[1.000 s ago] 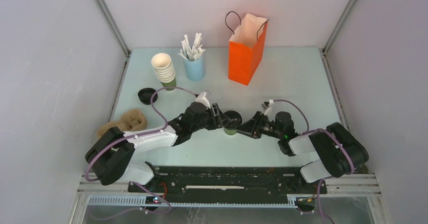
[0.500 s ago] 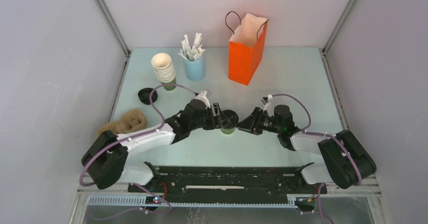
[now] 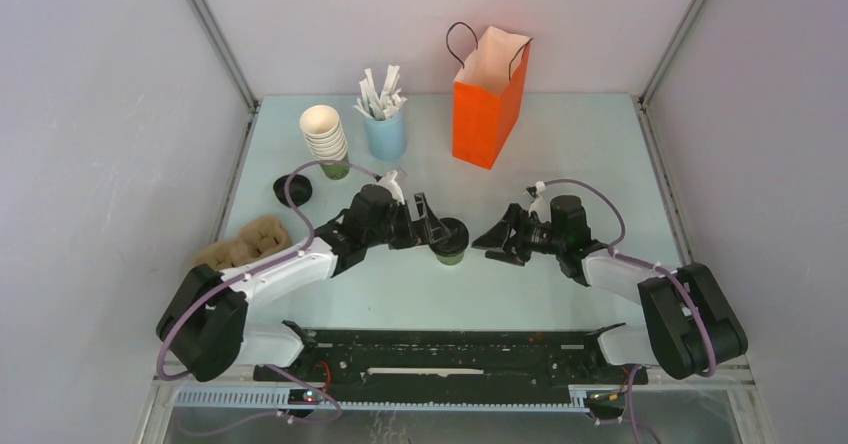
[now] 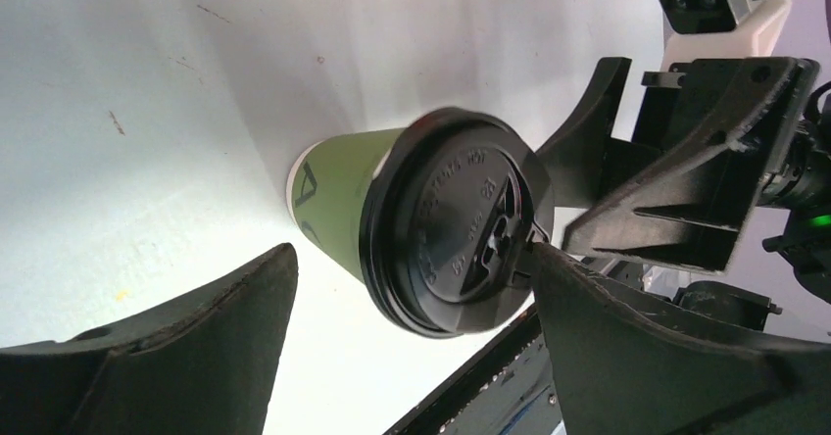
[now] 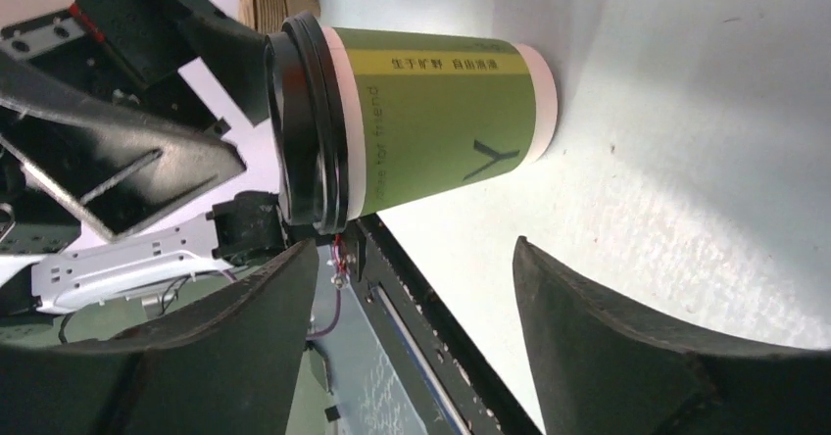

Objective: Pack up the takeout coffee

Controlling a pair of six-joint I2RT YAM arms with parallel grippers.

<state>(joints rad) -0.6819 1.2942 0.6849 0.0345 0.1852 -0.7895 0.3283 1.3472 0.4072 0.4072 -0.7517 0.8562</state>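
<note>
R gripper (image 3: 488,247) backs off to the right: 1 s ago its tips were at the cup (image 3: 450,251), now there's a clear gap btwn them and its jaws stand wider. L gripper (image 3: 437,232) also spreads wider, fingers flanking the cup w/o clamping it. Cup sits slightly further left. R arm's elbow is now lower and further right; L arm's elbow is further left.

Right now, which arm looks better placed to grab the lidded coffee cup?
Probably left: the left gripper, open, sits right at the lidded green cup; the right gripper, also open, stands farther off.
</note>
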